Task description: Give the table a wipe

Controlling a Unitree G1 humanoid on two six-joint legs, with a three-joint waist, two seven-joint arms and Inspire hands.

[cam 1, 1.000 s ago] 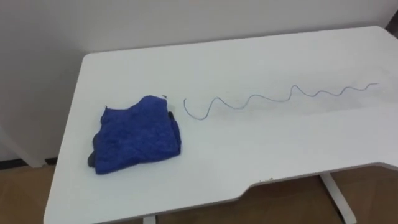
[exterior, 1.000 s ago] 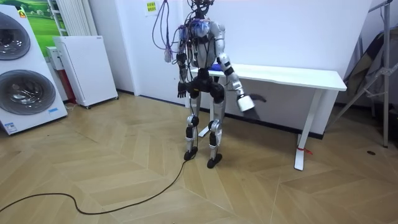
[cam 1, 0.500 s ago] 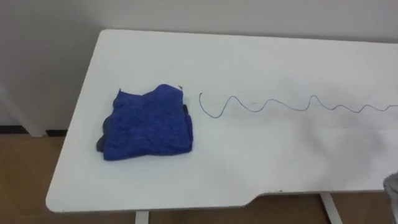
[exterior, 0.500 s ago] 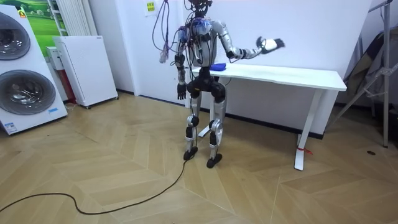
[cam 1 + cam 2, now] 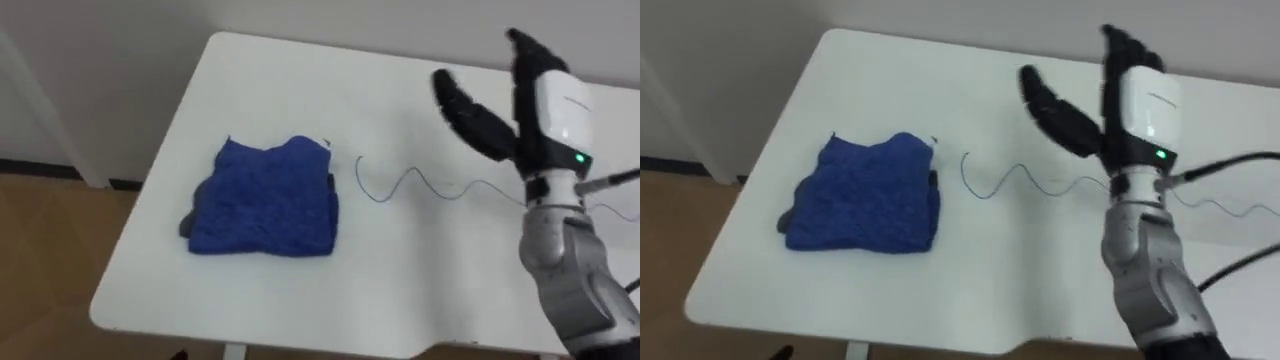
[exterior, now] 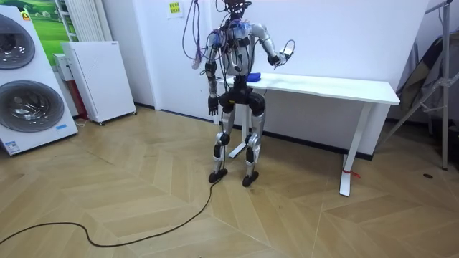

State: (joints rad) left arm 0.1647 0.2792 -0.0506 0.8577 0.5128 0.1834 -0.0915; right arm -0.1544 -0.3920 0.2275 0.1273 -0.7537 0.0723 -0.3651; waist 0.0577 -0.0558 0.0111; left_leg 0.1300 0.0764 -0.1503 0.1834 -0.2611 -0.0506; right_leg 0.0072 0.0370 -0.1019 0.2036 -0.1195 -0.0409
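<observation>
Though beside cloth [image 5: 265,197], squiggle [image 5: 400,183] behind right hand [image 5: 550,110]

White wall [image 6: 344,36]; herringbone wood floor [image 6: 143,215]; 2 stacked washers [image 6: 29,107], white cabinet [image 6: 97,79] at room view's left.

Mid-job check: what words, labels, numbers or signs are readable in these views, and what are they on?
No text here can be read.
Yellow notice on the wall: too small to read.
Stickers on the washing machine: too small to read.
Blue pen line on the table: a wavy scribble, no letters.
Blue cloth: no print visible.
</observation>
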